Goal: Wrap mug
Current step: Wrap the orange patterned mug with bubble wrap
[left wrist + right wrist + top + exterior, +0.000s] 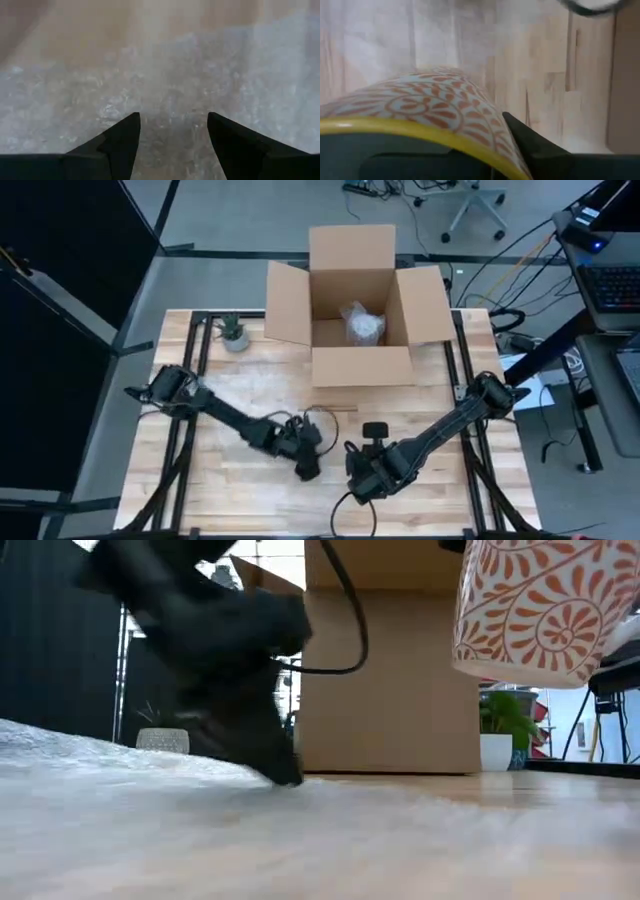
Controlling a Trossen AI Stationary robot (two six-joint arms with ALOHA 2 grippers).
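Observation:
The mug [530, 610] is white with an orange leaf pattern and a yellow rim [420, 131]. It hangs above the table near its front, with my right gripper [358, 480] shut on it. A sheet of clear bubble wrap [165, 75] lies flat on the wooden table and fills the foreground of the low view [200, 810]. My left gripper [172, 120] is open and low over the sheet, just left of the right gripper [305, 465]. In the high view the right gripper hides the mug. My right gripper holds the mug by its yellow rim [485, 150], with one finger [530, 145] on the patterned outer wall and the other inside the opening. The mug is lifted clear of the table and slightly tilted [520, 650]. My left gripper's fingertips [288, 776] reach down to the bubble wrap; whether they touch it I cannot tell.
An open cardboard box [355, 310] stands at the far middle of the table with a bubble-wrapped bundle [362, 323] inside. A small potted plant [233, 333] sits at the far left. The small black object [375, 430] just beyond the right gripper is its camera mount.

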